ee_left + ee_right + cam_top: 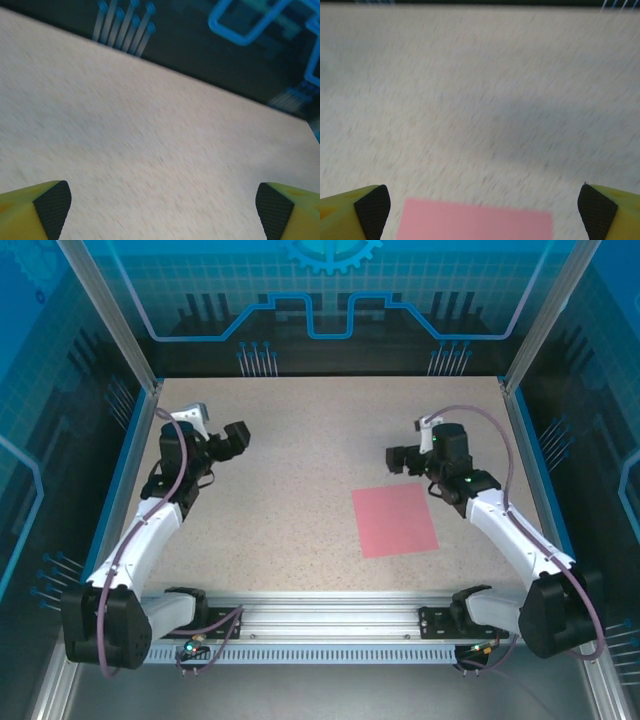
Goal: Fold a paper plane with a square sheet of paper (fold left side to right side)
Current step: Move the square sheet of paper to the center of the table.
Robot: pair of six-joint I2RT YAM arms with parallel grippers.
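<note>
The square sheet of paper [394, 520] lies flat and unfolded on the speckled table, right of centre; its salmon-pink far edge [476, 222] shows low in the right wrist view between the yellow fingers. My right gripper [398, 459] hovers just beyond the sheet's far right corner, open, nothing between its fingertips [369, 210]. My left gripper [238, 438] is raised at the far left of the table, well away from the paper, open and holding nothing, its fingertips [50, 207] wide apart over bare table.
Blue rails edge the table [300, 480] on the left and right, with a dark blue-patterned back wall [330, 330] beyond it. A metal rail [330, 615] carrying both arm bases runs along the near edge.
</note>
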